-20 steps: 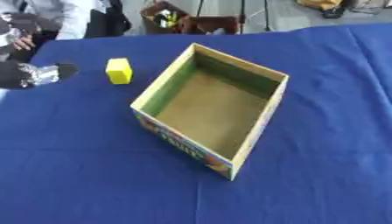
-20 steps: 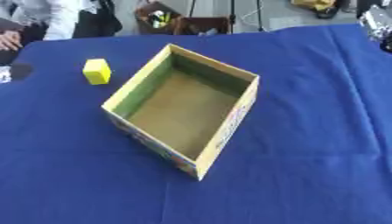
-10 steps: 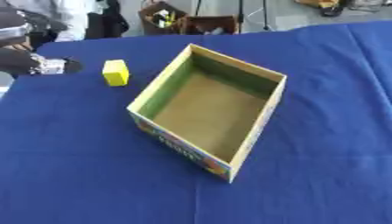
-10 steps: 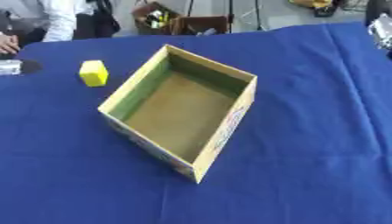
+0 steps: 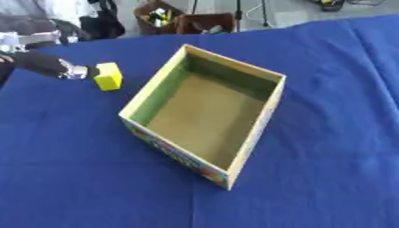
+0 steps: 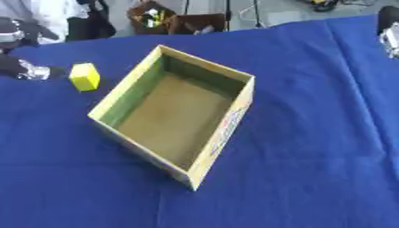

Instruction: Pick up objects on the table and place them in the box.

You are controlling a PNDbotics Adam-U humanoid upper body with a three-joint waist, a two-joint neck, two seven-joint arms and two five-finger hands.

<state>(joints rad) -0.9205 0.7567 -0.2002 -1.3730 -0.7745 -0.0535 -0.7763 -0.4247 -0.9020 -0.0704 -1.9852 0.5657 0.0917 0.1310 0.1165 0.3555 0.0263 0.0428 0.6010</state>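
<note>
A yellow block [image 5: 108, 76] stands on the blue table [image 5: 70, 169], left of an open cardboard box [image 5: 204, 112] with a green inner wall and nothing inside. My left hand [image 5: 71, 70], black with a silver joint, reaches in from the left edge. It is open, and its tip is at the block's left side, touching or nearly so. Only a black and silver bit of my right hand [image 6: 387, 32] shows at the upper right edge of the right eye view, well away from the box.
Past the table's far edge stand a brown crate of tools [image 5: 185, 20] and a person in white [image 5: 48, 10]. Blue cloth stretches open in front of the box and to its right.
My left hand has moved right across the table, from near the left edge up to the yellow block. The box and the block have stayed put; the view has shifted slightly.
</note>
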